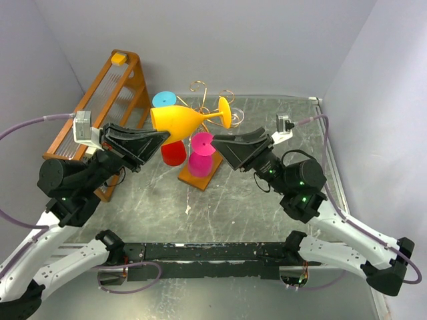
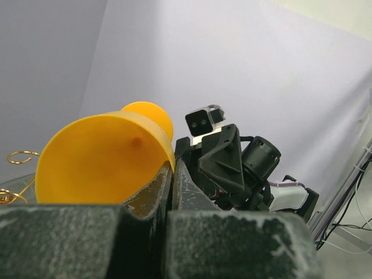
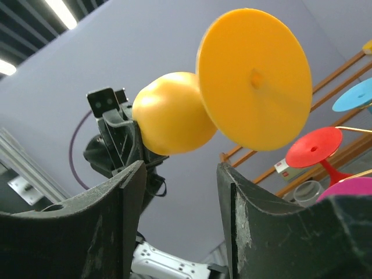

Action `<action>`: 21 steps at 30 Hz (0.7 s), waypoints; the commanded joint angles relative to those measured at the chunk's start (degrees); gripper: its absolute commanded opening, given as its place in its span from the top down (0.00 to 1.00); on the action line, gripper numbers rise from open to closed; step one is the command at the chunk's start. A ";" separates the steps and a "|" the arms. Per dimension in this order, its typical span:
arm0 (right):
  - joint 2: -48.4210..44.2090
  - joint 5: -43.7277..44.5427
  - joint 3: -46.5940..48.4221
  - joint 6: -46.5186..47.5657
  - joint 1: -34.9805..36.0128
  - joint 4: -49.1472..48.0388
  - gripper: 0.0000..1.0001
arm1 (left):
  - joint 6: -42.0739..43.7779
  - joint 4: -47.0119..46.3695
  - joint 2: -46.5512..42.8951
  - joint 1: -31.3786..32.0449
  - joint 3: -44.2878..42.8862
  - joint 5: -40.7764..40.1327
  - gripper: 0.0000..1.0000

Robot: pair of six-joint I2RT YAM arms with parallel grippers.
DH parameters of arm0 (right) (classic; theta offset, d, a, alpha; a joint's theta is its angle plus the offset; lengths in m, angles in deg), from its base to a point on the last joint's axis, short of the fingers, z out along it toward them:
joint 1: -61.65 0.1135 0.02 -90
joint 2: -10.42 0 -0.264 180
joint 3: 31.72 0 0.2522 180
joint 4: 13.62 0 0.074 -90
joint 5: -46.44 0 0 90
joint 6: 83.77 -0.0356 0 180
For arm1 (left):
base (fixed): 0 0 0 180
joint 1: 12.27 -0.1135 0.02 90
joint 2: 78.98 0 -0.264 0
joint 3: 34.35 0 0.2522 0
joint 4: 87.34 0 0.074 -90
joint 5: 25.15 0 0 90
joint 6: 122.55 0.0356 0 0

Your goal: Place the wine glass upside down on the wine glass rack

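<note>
A yellow wine glass [image 1: 177, 120] hangs on its side above the table, its foot pointing right. My left gripper [image 1: 163, 137] is shut on the rim of its bowl [image 2: 99, 157], seen from the left wrist with the jaws pressed together at the edge. My right gripper [image 1: 217, 141] is open just below the foot [image 3: 256, 78], with only air between its fingers [image 3: 131, 186]. The wine glass rack [image 1: 203, 179], gold scroll wire on a brown wooden base, stands behind and under the glass. Its gold scrolls [image 1: 198, 85] rise at the back.
Upside-down pink [image 1: 201, 157], red [image 1: 173, 153] and blue [image 1: 163, 99] glasses sit around the rack. A tall orange-brown slatted wooden frame [image 1: 107, 100] stands at the left. A clear glass [image 3: 307, 195] shows by the rack. Grey walls close in on three sides.
</note>
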 commanded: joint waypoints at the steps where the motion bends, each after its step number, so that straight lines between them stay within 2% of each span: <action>1: 0.55 3.56 0.38 -8.53 -0.18 -6.26 0.49 | -1.18 -6.06 0.45 0.16 0.54 1.20 0.93; 8: 1.26 6.29 -0.60 -13.11 -0.18 -6.86 0.49 | -2.59 -9.42 2.88 0.18 1.01 2.64 0.93; 16: -1.22 11.03 -2.59 -13.39 -0.13 -5.67 0.49 | -6.57 -15.99 7.87 0.16 1.46 7.03 0.93; 21: -3.61 18.02 -2.70 -15.30 -0.15 0.30 0.47 | -10.01 -21.92 12.80 0.22 0.67 10.91 0.93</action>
